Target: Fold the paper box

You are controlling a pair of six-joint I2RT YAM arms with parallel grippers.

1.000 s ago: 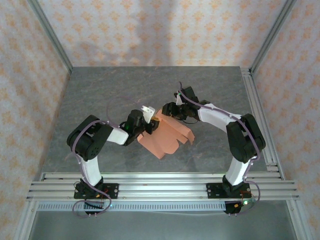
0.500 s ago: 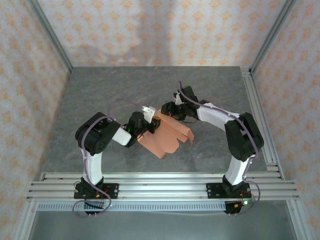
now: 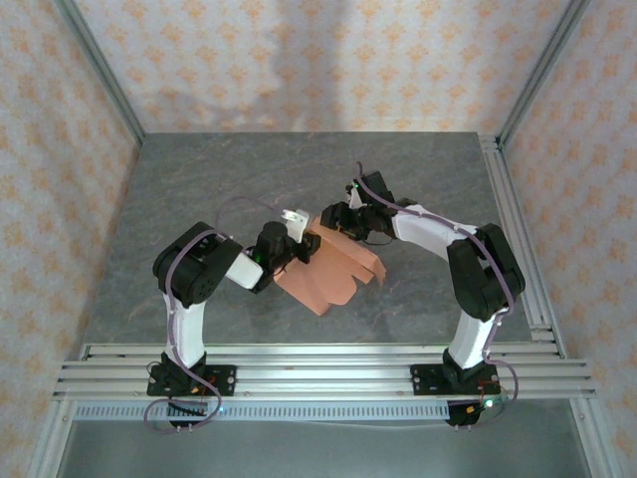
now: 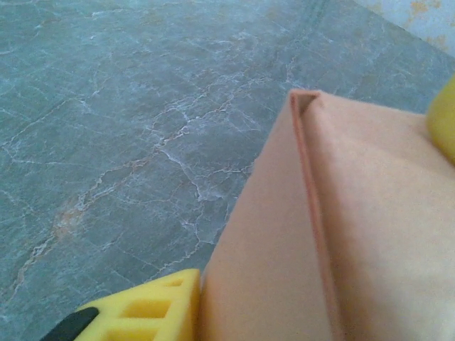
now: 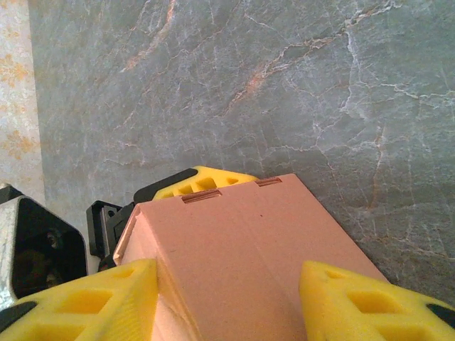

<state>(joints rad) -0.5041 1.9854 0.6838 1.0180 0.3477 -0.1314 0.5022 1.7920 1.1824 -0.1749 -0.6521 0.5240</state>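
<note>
At the near edge, silver rails (image 3: 318, 363) carry the two arm bases. Just beyond them the salmon-orange paper box (image 3: 333, 274) lies on the grey marbled desk (image 3: 199, 179). It is partly folded, with its scalloped flaps spread toward the rails and its far part raised between the arms.

The left tool (image 3: 302, 247) meets the box at its left far corner. In the left wrist view a creased ridge of the card (image 4: 341, 234) runs between the two yellow fingers. One finger (image 4: 149, 312) lies against the near-left edge and the other (image 4: 444, 121) against the right side. I cannot tell whether they pinch the card or only touch it.

The right tool (image 3: 333, 221) sits at the far edge of the box. From its own camera the folded body (image 5: 242, 263) fills the gap between the yellow fingers (image 5: 106, 298), so the tool is clamped across the width of the box. Two small slots show along the far rim of the box.

Behind the desk rise walls (image 3: 299, 60) papered in a pale orange floral pattern.
</note>
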